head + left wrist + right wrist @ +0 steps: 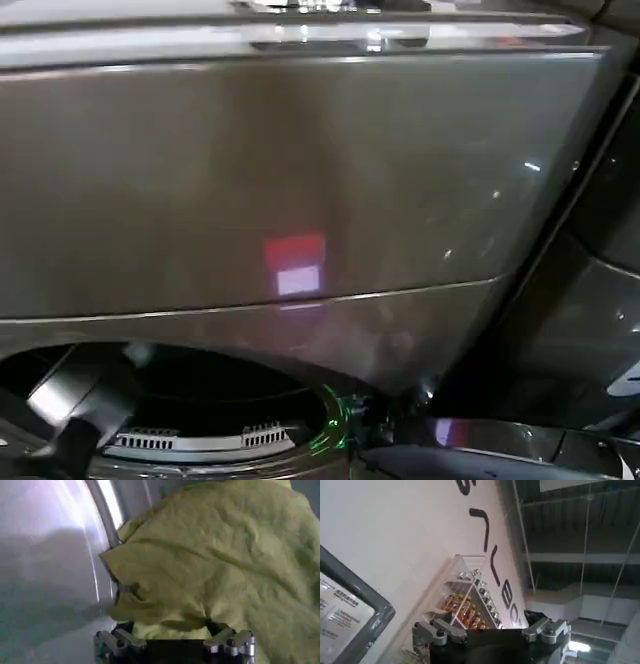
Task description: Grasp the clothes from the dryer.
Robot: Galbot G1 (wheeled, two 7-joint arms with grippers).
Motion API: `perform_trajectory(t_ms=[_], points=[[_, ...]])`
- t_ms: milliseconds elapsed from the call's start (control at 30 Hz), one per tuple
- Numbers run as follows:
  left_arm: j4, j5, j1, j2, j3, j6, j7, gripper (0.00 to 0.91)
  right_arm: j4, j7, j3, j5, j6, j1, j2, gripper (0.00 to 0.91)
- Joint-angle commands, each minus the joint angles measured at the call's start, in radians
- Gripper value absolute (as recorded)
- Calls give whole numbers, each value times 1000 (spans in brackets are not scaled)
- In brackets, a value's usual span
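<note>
The dryer point(300, 170) is a bronze-brown metal front, with its round mouth point(200, 390) dark at the lower left of the head view. My left arm point(60, 410) reaches into that mouth. Inside the shiny drum point(45, 580), the clothes point(215, 560) are a bunched yellow-green piece lying right in front of my left gripper point(170, 627). The left gripper is open, its fingers point(122, 628) set wide, and a fold of the fabric bulges down between them. My right gripper point(480, 622) is open and empty, held away from the dryer and pointing up at a wall.
A dark panel of a neighbouring machine point(590, 330) stands to the dryer's right. A green light glows on the mouth's ring point(335, 420). In the right wrist view, a clear triangular case of small bottles point(470, 600) hangs on a white lettered wall beside a grey-framed sign point(345, 615).
</note>
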Motion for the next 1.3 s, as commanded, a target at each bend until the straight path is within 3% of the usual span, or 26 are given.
perform_trajectory(t_ms=[33,167,667,1300], points=[[6,-4,2,-1,-4,-8,1,68,0,1,-3,0,0,2,-1,907],[7,-6,1,4,-3,-14,2,0,-3,0,-1,0,0,1,-3,907],[-22,-81,21,27,-14,-6,-35,0,-4,0,-3,0,0,3,-4,907],[-199,-294,155,7,-292,64,-369,0,10,1,-20,1,1,22,7,907]])
